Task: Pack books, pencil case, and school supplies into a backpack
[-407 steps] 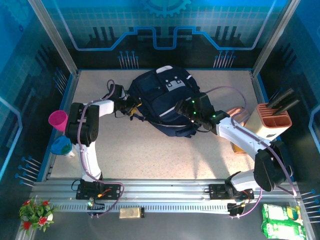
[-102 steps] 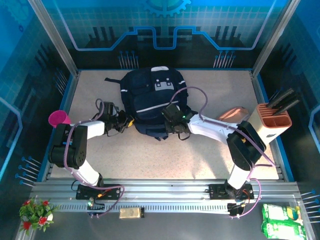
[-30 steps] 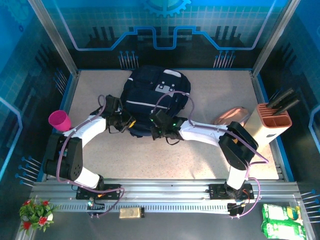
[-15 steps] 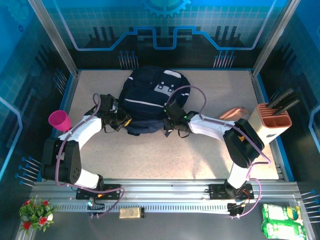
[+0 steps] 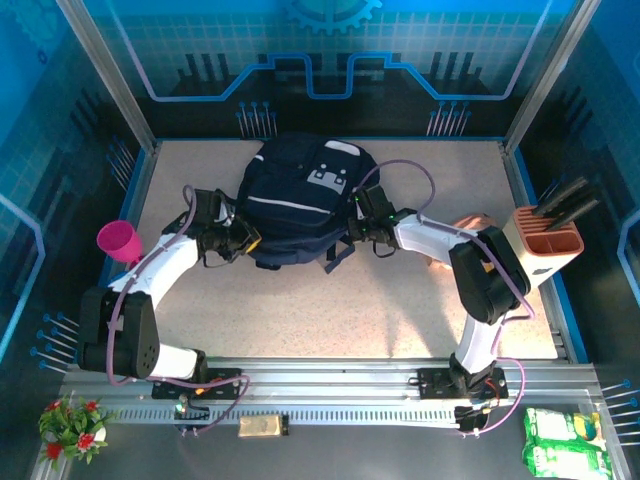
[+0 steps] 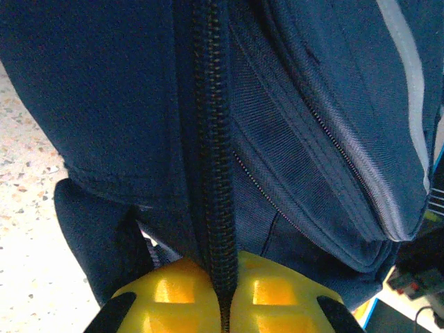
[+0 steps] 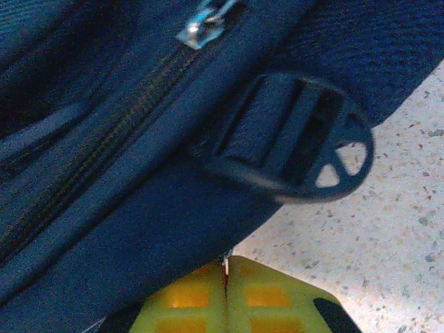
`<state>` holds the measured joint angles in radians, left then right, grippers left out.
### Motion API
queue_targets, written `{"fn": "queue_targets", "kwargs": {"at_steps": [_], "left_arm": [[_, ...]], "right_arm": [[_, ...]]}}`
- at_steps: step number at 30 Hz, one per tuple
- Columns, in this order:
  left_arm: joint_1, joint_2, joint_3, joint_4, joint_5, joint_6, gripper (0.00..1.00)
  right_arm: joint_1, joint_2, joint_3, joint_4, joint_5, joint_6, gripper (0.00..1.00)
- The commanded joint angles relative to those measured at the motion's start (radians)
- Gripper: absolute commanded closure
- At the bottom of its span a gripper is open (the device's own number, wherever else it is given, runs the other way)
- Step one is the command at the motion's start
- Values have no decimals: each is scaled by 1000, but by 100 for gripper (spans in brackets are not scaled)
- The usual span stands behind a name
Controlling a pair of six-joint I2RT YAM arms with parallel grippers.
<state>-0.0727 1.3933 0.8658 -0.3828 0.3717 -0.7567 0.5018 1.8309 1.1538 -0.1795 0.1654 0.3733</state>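
Note:
The dark navy backpack lies at the back middle of the table. My left gripper is at its near left edge. In the left wrist view its yellow fingers are shut on the black zipper strip of the backpack. My right gripper is at the near right edge. Its yellow pads are pressed together on a small metal tab under the backpack. The pinkish pencil case lies to the right behind my right arm. Books and school supplies are out of view.
A beige block holder with black handles stands at the right edge. A magenta cup stands at the left edge. A black strap buckle and a silver zipper slider sit close above my right fingers.
My right gripper has slid to the right along the backpack's near edge. My left gripper has drifted slightly left, still clamped on the zipper strip. The backpack has spread a little wider.

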Motion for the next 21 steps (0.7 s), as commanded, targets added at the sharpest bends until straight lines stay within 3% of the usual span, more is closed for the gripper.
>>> {"fn": "queue_targets", "kwargs": {"at_steps": [1,8,17,21], "left_arm": [[18,-34,-14,-73,56,64,100],[3,-26,-39,-81,79,94,100],[-51,-17,-57,-59,33,68,100],[-58,-19,-58,-82,-25,65,97]], "right_arm": [[-62,26,57,-23,85,65,90],[-85,15,67,-67,22,49,75],[-83,-215,-78,-61,-232,23,47],[-82,-235,-83,-12,-332,64,41]]}}
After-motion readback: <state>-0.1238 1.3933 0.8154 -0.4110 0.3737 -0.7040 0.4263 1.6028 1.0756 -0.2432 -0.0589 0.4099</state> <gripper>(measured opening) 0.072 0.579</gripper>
